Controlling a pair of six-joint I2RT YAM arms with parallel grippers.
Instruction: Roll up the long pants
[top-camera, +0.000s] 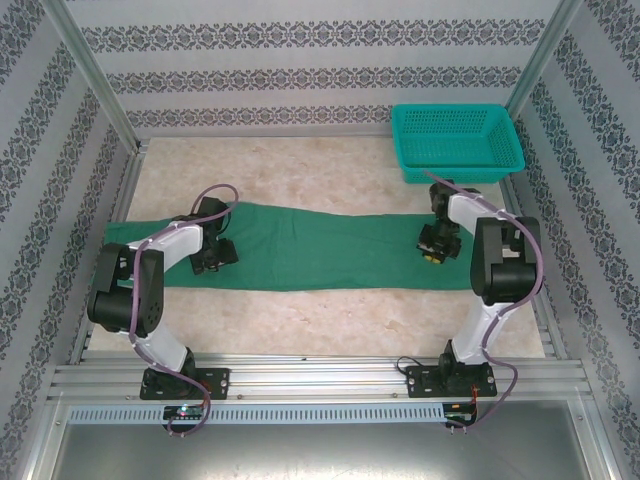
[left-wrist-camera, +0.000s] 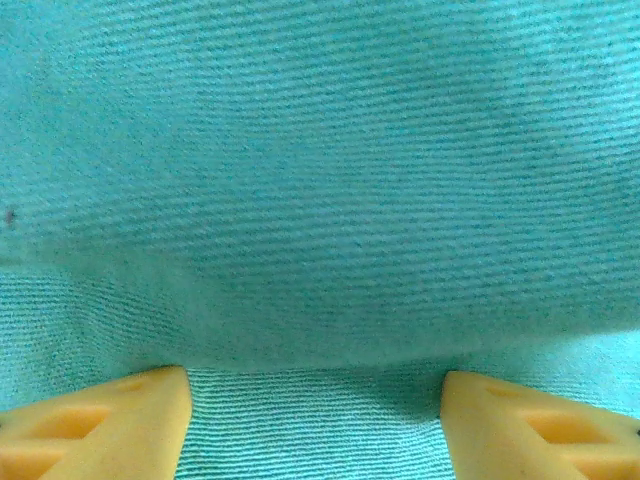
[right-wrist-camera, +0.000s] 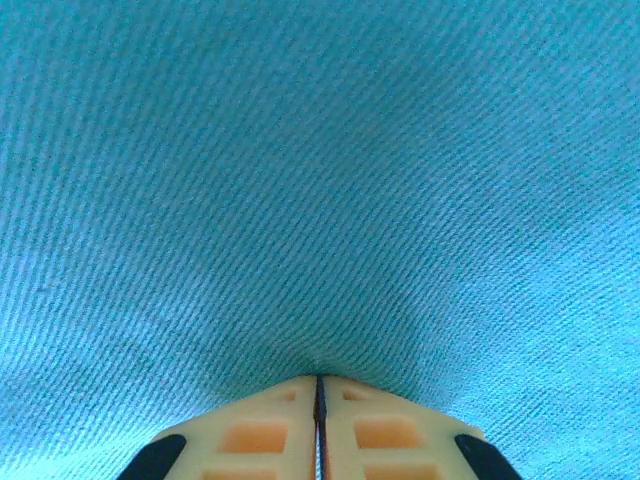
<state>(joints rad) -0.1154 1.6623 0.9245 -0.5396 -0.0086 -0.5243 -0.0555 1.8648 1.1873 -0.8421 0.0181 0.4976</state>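
Top view: the pants lie flat in a long band across the middle of the table, from the left edge to the right of centre. The left gripper sits on the band's left part and the right gripper near its right end. The basket stands at upper right, well apart, and bare table lies above and below the band for rolling. Left wrist view: the left gripper is wide, its fingers at the lower corners with twill pants between them. Right wrist view: the right gripper is closed at bottom centre, and the pants pucker toward its tips, apparently nipped. The cloth looks light, limp and grippy, so it is probably best pinched at an end hem, both corners together.
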